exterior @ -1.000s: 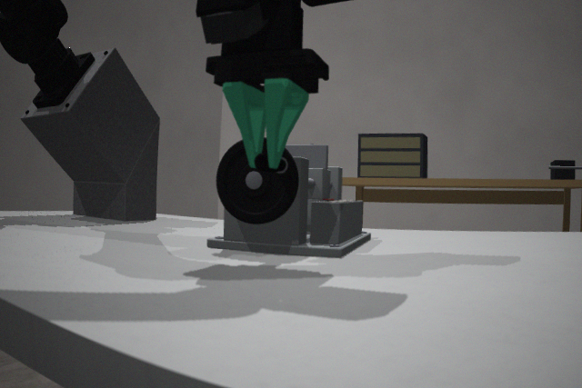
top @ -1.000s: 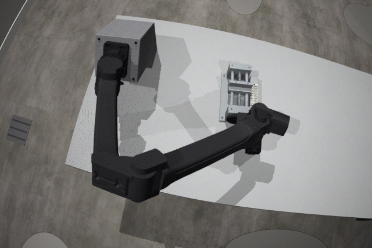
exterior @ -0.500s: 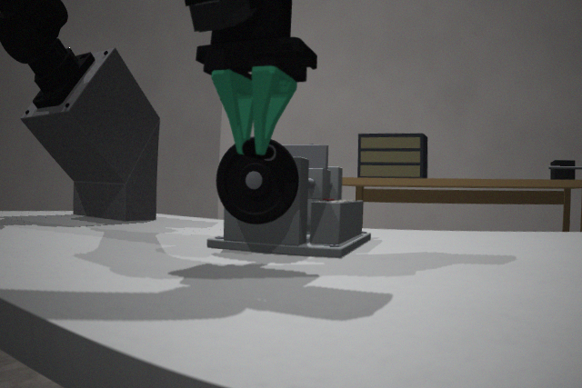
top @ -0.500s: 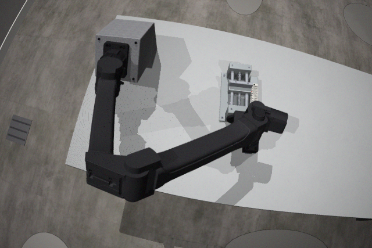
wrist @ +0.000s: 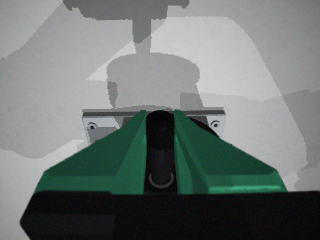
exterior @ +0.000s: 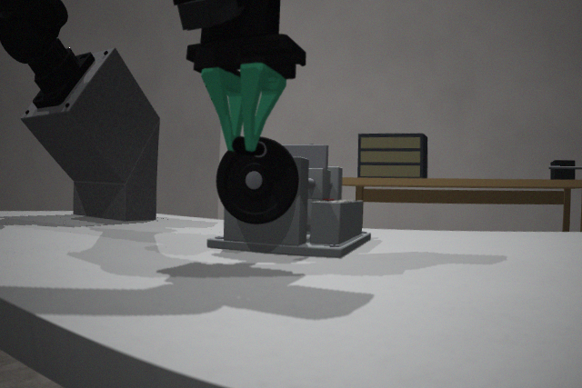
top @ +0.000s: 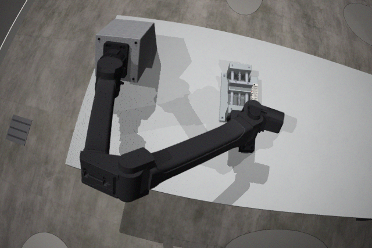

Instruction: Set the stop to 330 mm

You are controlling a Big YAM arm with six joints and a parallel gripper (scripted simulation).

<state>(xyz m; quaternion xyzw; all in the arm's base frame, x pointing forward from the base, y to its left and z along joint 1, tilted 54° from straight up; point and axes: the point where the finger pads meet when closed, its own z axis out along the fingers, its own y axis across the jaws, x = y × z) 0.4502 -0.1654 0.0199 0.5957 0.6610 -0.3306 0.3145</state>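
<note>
The black handwheel (exterior: pixel 277 191) stands upright on the near end of the grey stop fixture (top: pixel 223 98) (exterior: pixel 263 248). Its handle (wrist: pixel 160 137) is near the top of the wheel, slightly left of the hub in the exterior view. My gripper (exterior: pixel 243 145) (wrist: pixel 160 119) points down with its green fingers shut on this handle, one on each side. The stop carriage (top: pixel 240 88) sits on the rods, roughly midway between the end blocks. The pale scale (top: pixel 254 92) lies beside it with a small red mark; its numbers are too small to read. The arm hides the wheel in the top view.
The grey arm pedestal (top: pixel 144 47) (exterior: pixel 113 139) stands on the white table (top: pixel 315 149) (exterior: pixel 423 318), left of the fixture. The arm reaches around the table's near side. A wooden bench (exterior: pixel 460 182) with a drawer cabinet (exterior: pixel 390 156) stands in the background.
</note>
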